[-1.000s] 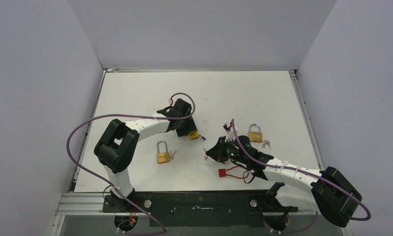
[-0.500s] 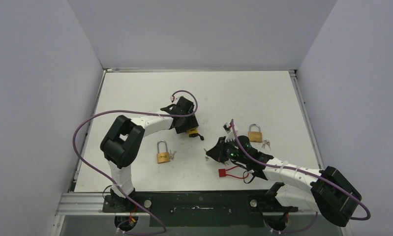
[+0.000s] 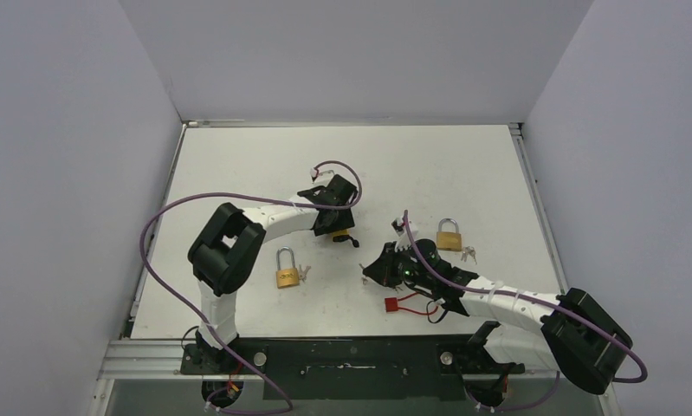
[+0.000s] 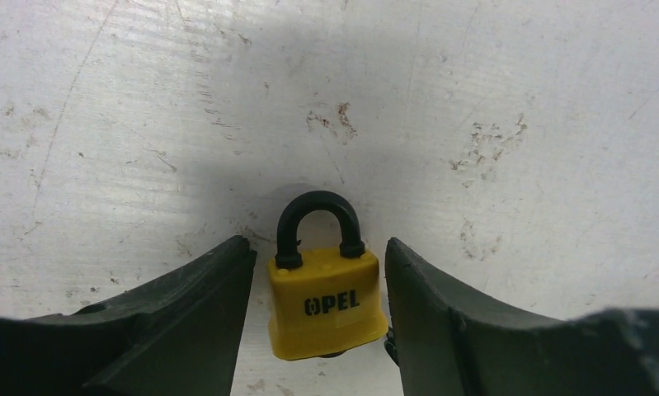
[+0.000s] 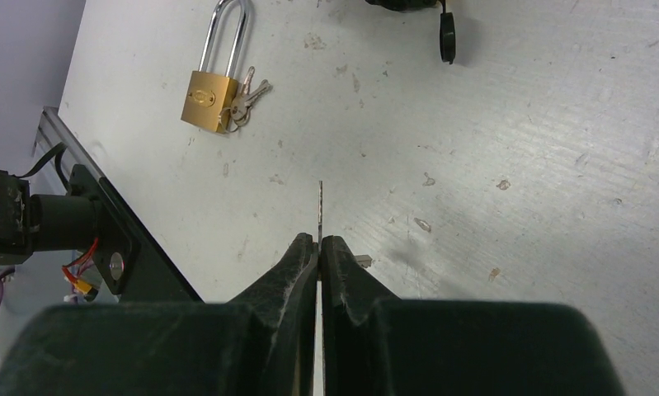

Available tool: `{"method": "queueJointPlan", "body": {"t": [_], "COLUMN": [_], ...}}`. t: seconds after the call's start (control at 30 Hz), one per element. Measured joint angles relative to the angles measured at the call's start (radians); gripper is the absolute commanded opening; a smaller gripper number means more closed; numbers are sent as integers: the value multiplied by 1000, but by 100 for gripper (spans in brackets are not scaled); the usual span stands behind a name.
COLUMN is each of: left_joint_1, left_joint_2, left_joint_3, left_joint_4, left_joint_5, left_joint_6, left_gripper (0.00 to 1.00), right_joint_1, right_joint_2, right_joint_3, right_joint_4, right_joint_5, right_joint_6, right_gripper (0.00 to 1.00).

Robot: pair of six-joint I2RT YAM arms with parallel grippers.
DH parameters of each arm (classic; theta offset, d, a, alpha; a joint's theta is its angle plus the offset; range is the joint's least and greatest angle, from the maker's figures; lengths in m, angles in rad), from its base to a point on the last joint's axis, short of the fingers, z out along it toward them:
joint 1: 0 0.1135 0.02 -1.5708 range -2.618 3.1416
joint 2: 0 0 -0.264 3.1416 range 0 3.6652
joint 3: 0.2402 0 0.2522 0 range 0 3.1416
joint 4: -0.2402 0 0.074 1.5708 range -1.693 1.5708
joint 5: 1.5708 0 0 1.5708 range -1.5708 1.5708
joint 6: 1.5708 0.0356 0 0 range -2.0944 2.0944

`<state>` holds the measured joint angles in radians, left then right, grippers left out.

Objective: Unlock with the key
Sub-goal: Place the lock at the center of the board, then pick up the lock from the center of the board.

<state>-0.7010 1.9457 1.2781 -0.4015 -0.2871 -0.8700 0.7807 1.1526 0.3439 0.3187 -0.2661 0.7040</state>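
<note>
The left gripper [image 4: 317, 245] has its fingers either side of the yellow padlock [image 4: 327, 304], mid-desk [image 4: 491, 99], probably to steady it for the key. A sliver of gap shows on one side, so I can't tell whether they actually pinch it. The right gripper [image 5: 319, 244] has its fingers pressed together on the key [image 5: 319, 210], with the blade left free for inserting. The blade runs straight out from the fingertips, edge-on, tip aimed across the desk toward the left arm. The padlock's shackle points away from its wrist, with the base toward the palm. A brass padlock [image 5: 212, 95] lies apart.
</note>
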Motion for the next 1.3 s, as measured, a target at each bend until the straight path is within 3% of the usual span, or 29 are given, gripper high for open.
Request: {"method": "queueJointPlan", "body": {"t": [0.2, 0.27, 0.47, 0.6, 0.63, 0.8, 1.3], "left_joint_1": [-34, -43, -53, -55, -55, -55, -60], "left_joint_2": [38, 49, 57, 58, 57, 34, -163], "left_joint_3": [57, 70, 81, 81, 81, 55, -159], "left_joint_4": [-56, -69, -94, -96, -95, -82, -51], "left_joint_5": [-62, -81, -106, -108, -108, -86, 179], "left_joint_6": [20, 26, 42, 40, 40, 36, -163], "left_gripper": [62, 57, 28, 2, 0, 0, 0], "right_joint_1": [0, 1, 9, 14, 17, 34, 105], "right_joint_2": [13, 21, 38, 48, 52, 69, 149], "right_joint_3": [0, 0, 2, 17, 21, 32, 34], "right_joint_4": [2, 9, 23, 30, 33, 46, 188], "right_joint_5": [2, 4, 13, 18, 20, 30, 60], "right_joint_6": [8, 10, 14, 14, 14, 14, 49], "right_gripper": [0, 0, 0, 0, 0, 0, 0]}}
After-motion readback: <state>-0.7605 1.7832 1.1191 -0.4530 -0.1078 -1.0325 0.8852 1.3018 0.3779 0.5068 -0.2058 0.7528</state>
